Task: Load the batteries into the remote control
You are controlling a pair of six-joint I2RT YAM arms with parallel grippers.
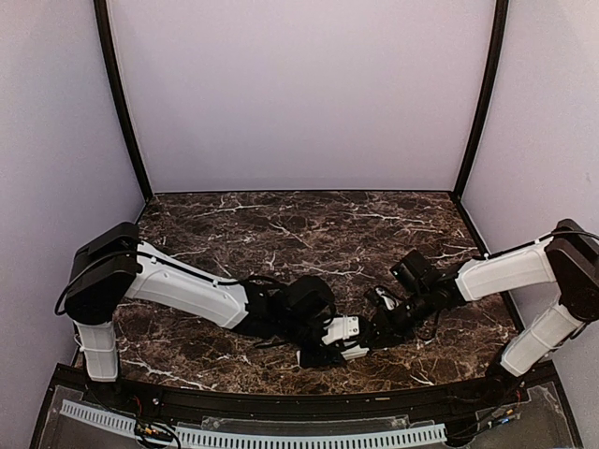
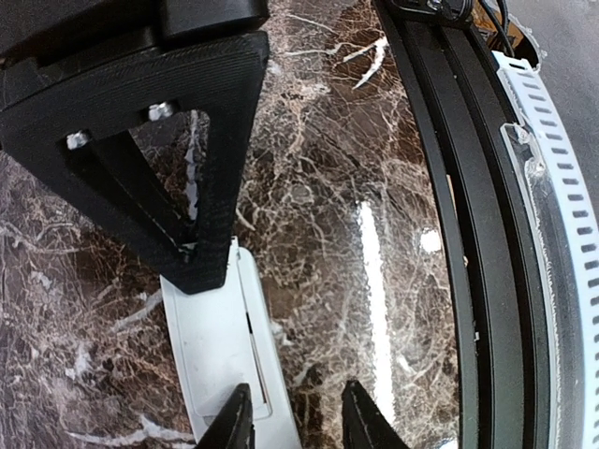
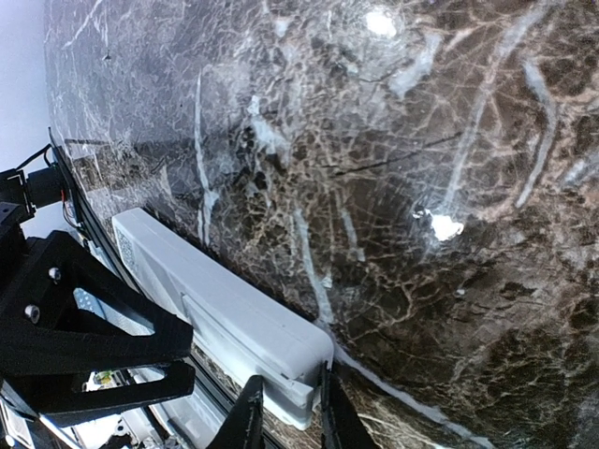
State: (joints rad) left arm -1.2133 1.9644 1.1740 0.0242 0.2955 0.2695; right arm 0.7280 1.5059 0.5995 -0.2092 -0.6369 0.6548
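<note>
Under right wrist camera, right tool [image 3: 288, 416] pinches remote control [image 3: 234, 318]; left tool [image 2: 298, 423]: cannot tell

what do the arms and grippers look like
Left arm and right arm: white shells, bulky black joints, thin black cables alongside. Left gripper and right gripper: mostly black, fingers built as open triangular frames with silver screws.

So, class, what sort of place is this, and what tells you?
Probably a robot lab test cell. Plain walls enclose a marble-patterned table, a left arm and a right arm stand at its near edge, and a remote sits between them.
</note>
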